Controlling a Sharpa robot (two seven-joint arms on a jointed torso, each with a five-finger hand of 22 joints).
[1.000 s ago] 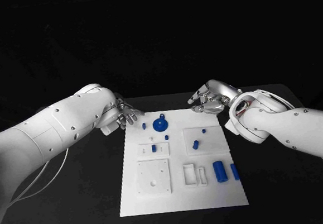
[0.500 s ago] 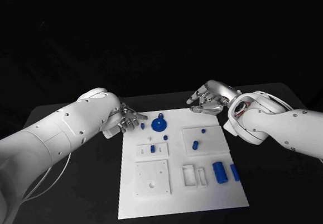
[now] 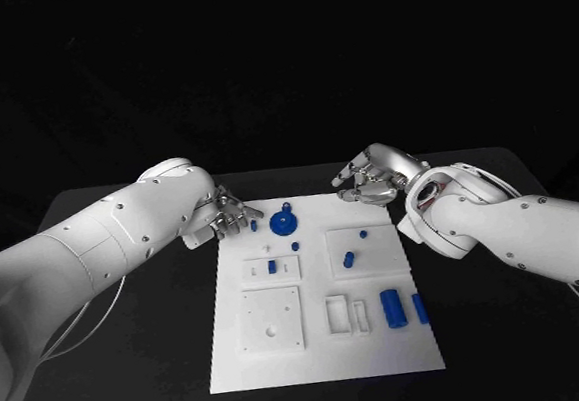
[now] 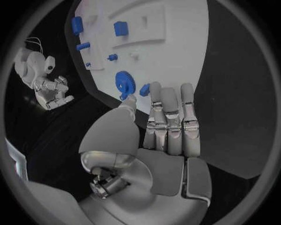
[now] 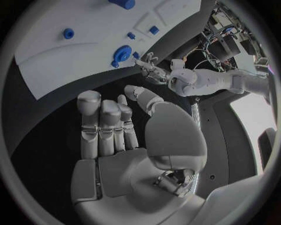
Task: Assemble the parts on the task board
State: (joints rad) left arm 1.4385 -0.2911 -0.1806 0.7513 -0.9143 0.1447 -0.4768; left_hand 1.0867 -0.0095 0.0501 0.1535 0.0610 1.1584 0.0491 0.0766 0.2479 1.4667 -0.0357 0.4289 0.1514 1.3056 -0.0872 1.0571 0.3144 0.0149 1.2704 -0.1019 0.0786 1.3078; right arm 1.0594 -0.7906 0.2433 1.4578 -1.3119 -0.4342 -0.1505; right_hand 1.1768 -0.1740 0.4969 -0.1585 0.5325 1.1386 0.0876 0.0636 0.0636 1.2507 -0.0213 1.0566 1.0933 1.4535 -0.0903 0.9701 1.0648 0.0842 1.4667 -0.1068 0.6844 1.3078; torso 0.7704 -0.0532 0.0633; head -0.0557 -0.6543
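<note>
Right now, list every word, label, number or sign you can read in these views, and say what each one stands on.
None can be read.
The task board carries no print that shows, and neither do its blue parts, such as the blue gear.
The left hand and right hand bear no legible marking.
</note>
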